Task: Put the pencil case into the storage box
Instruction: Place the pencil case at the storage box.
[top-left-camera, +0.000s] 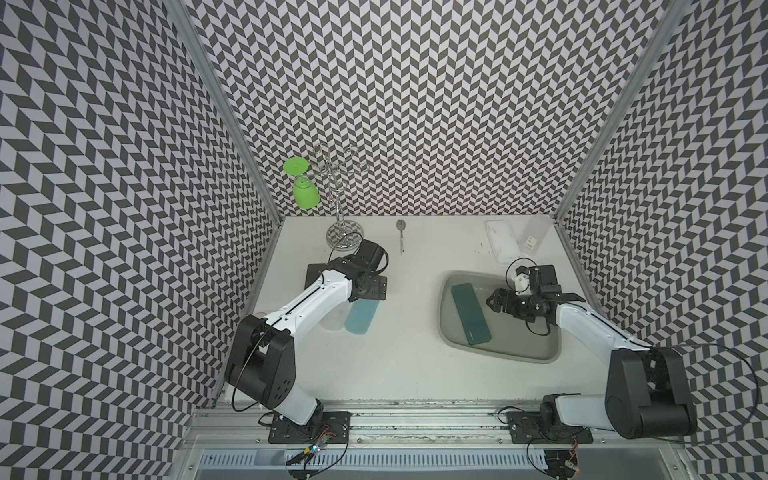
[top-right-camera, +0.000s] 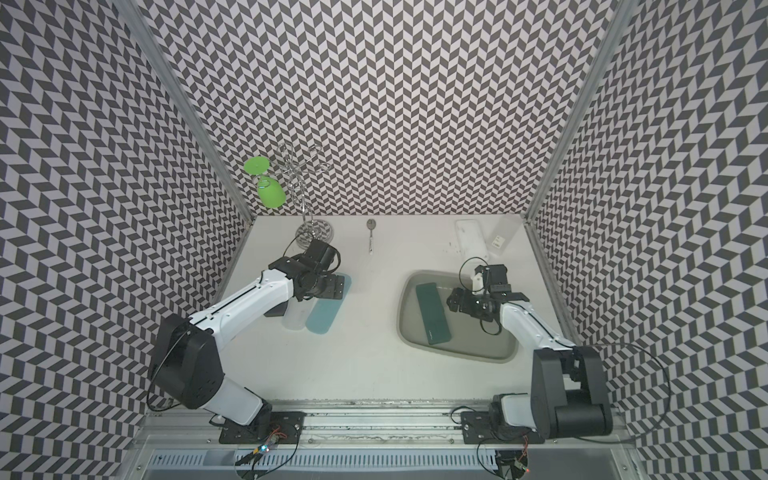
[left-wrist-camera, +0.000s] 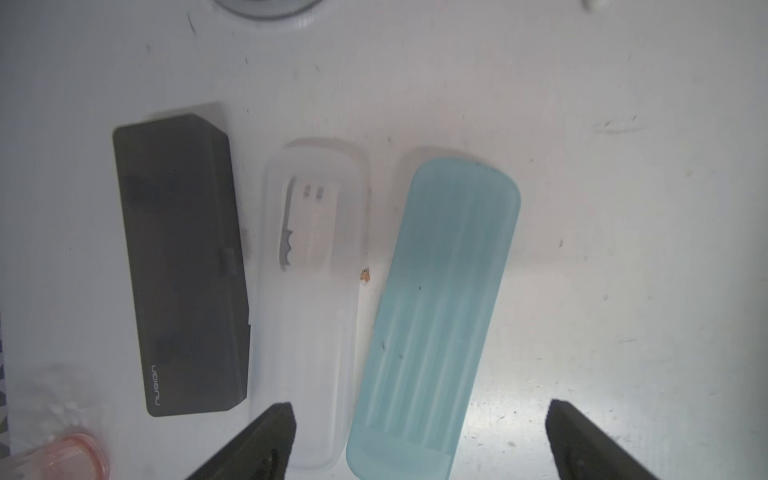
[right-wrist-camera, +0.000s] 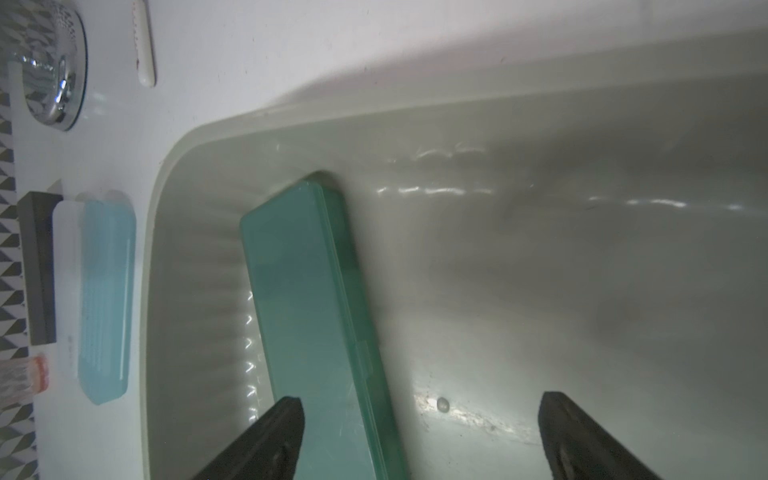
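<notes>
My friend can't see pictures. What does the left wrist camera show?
Three pencil cases lie side by side on a white table: a black case, a clear case, a light blue case. The left gripper's open fingers frame the blue one's end.

Top pair overhead, sharing table — wrists seemingly close.

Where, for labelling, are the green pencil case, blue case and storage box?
green pencil case (top-left-camera: 470, 313): a top view, lid middle.
blue case (left-wrist-camera: 436, 307): left wrist view, lid middle.
storage box (top-left-camera: 511, 340): a top view, bare floor.
</notes>
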